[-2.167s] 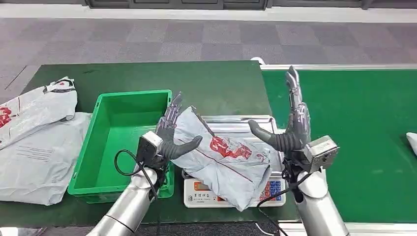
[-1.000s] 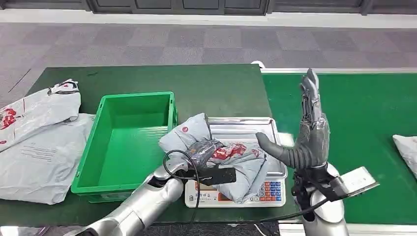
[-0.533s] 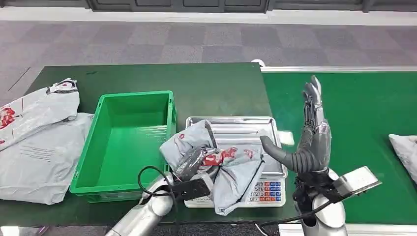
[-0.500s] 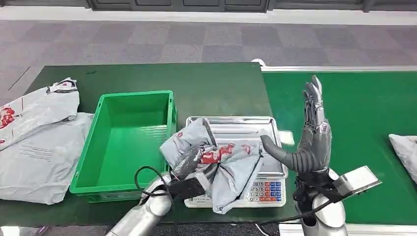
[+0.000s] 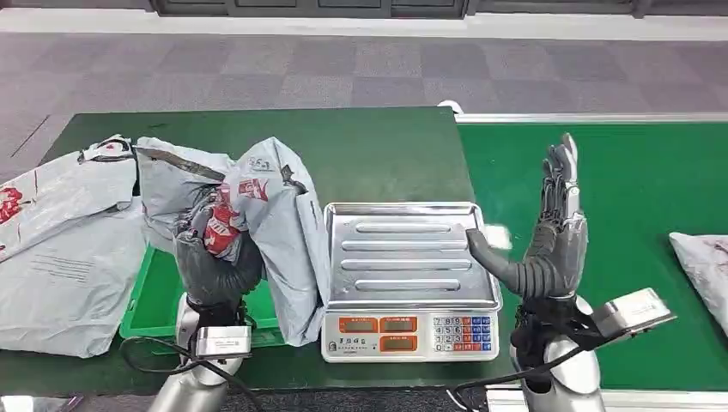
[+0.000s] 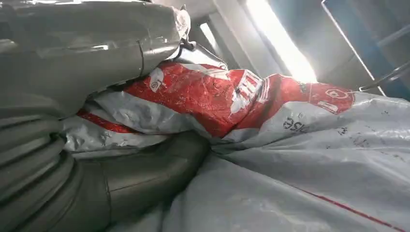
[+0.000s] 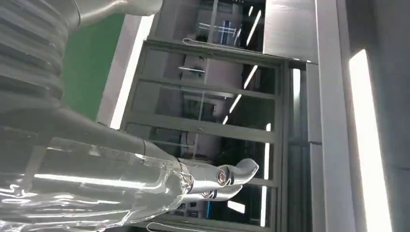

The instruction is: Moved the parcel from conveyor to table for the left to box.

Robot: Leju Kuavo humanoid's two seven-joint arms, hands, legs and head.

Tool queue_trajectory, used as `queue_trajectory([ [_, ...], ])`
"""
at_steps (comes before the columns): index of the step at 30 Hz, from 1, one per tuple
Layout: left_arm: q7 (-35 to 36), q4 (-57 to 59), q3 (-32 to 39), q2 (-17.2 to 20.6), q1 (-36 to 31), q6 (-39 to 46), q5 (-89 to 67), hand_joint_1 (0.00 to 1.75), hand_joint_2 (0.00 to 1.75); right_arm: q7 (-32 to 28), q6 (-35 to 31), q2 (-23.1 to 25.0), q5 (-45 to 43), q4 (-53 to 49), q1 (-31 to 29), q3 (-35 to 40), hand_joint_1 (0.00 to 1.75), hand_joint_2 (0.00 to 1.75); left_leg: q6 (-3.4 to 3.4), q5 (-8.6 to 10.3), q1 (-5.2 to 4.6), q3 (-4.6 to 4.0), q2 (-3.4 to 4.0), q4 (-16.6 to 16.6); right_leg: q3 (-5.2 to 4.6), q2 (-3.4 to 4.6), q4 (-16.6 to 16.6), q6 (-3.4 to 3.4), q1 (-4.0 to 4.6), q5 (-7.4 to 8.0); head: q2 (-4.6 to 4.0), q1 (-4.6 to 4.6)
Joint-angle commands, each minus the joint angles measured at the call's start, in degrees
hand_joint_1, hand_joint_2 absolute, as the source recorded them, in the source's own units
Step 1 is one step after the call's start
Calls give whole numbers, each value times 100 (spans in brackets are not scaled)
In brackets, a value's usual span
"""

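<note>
My left hand [image 5: 215, 262] grips a crumpled grey parcel [image 5: 257, 210] with red print and holds it up over the green box [image 5: 150, 296], which it mostly hides. In the left wrist view the thumb and fingers [image 6: 121, 179] clamp the parcel [image 6: 270, 125] close up. My right hand [image 5: 545, 236] stands upright and open beside the scale [image 5: 408, 275], at the conveyor's [image 5: 635, 189] near left edge, holding nothing. The right hand [image 7: 96, 159] has its fingers spread in the right wrist view.
The scale's steel tray [image 5: 403, 253] is bare. Two more grey parcels [image 5: 60, 232] lie on the dark green table [image 5: 369, 150] at the left. Another parcel [image 5: 704, 262] lies on the conveyor at the right edge.
My left hand has lifted the parcel off the scale and carried it left, above the green box. The right hand has stayed raised and open, shifting slightly.
</note>
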Motion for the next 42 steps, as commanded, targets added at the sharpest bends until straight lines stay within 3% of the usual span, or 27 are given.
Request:
queue_trajectory([
  [1,2896,2111,1078,198,-1106,-238,-2543,175,175,23,-61,239,118,64,-243,-170,0,175,-5,5,-1,1,-5,-2,-1,-4,1,-1,-2,3,2,0],
  [4,3134,3051,1231,165,-1495,-471,-2733,175,175,57,-129,213,174,-1,-218,-210,0,175,-6,19,-1,4,-14,-13,6,-13,-8,-3,-1,12,2,0],
  [6,3823,3552,1226,240,-1592,-1085,-3291,175,175,83,-157,198,197,51,-195,-268,0,175,-9,22,3,-2,-2,-14,-5,-1,-12,-6,2,21,2,0],
  [10,4260,4504,1284,375,-1689,-1775,-3945,175,175,185,-39,354,389,99,-264,-413,0,175,-14,23,5,10,1,-19,3,6,-18,-11,5,24,2,0],
  [24,4484,4944,1298,368,-1876,-2367,-4201,175,175,337,-1,330,448,-109,-125,-566,0,175,-14,16,9,-12,2,0,-18,9,-2,-11,10,17,2,-2],
  [25,3694,3706,1790,40,-1313,-1339,-3241,0,175,246,-81,343,479,-157,65,-597,0,175,-13,16,8,-7,-3,-5,-9,4,-5,-10,8,17,2,0],
  [28,2955,2828,1967,-126,-957,-537,-2274,0,175,289,-170,310,426,-143,26,-667,0,175,-12,13,6,-16,9,0,-23,15,0,-9,6,17,2,0],
  [32,2980,2643,1892,-92,-861,-553,-2249,0,175,292,-178,296,417,-125,21,-670,0,175,-12,11,6,-9,12,-5,-16,17,-8,-8,7,17,2,-2],
  [36,1547,1593,1856,-236,-394,69,-287,0,175,236,-379,55,163,67,-74,-638,0,175,-15,14,11,-11,16,-10,-17,22,-16,-8,11,24,2,-2],
  [42,1222,1199,1702,-265,-131,201,253,0,175,226,-488,0,98,13,22,-654,0,175,-12,10,7,-17,9,-1,-23,15,-4,-8,7,17,2,-2],
])
